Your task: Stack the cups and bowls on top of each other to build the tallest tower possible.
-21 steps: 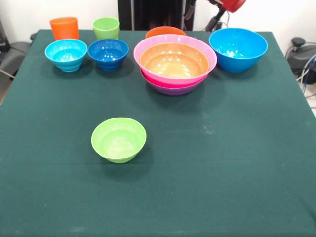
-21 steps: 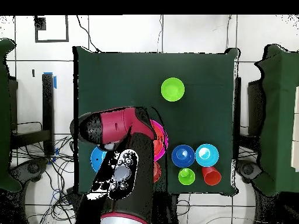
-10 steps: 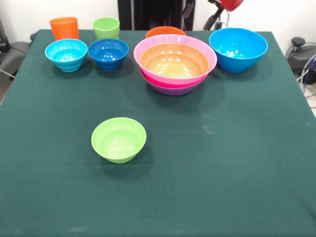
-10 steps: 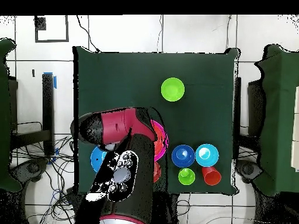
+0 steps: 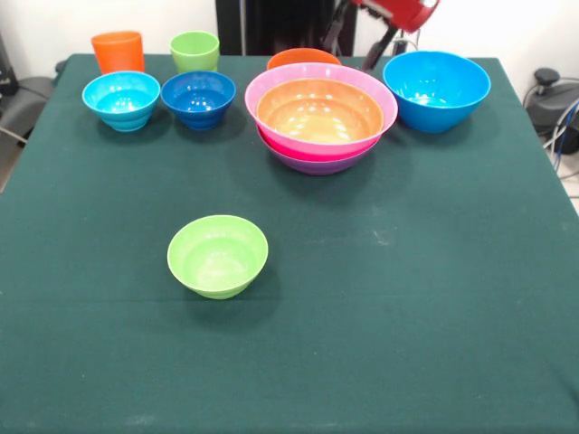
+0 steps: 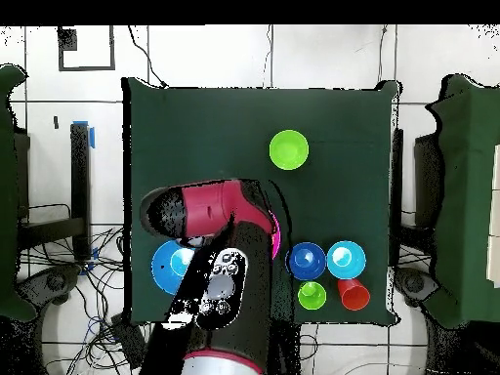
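Observation:
The tower [image 5: 319, 127] stands at the far middle: a wide orange bowl inside a pink one, on a purple one. A big blue bowl [image 5: 436, 89] sits alone to its right, and a small orange bowl [image 5: 303, 58] peeks out behind it. The light-blue [image 5: 121, 99] and dark-blue [image 5: 198, 98] small bowls sit far left, with the orange cup [image 5: 118, 51] and the green cup [image 5: 194, 51] behind them. A lime-green small bowl [image 5: 217, 256] sits alone nearer the front. A red arm link [image 5: 398, 11] and the gripper's open black fingers show at the top edge. From overhead the arm [image 6: 210, 210] covers most of the tower; the gripper is hidden.
The dark green cloth covers the table [image 5: 434, 298]. Chairs and cables stand off the table's sides. In the overhead view the lime-green bowl [image 6: 289, 149] lies well away from the arm, and the big blue bowl [image 6: 171, 266] shows partly beside it.
The red arm link has dropped lower and shifted left at the front view's top edge; overhead, the arm has swung slightly right. No bowl or cup has moved.

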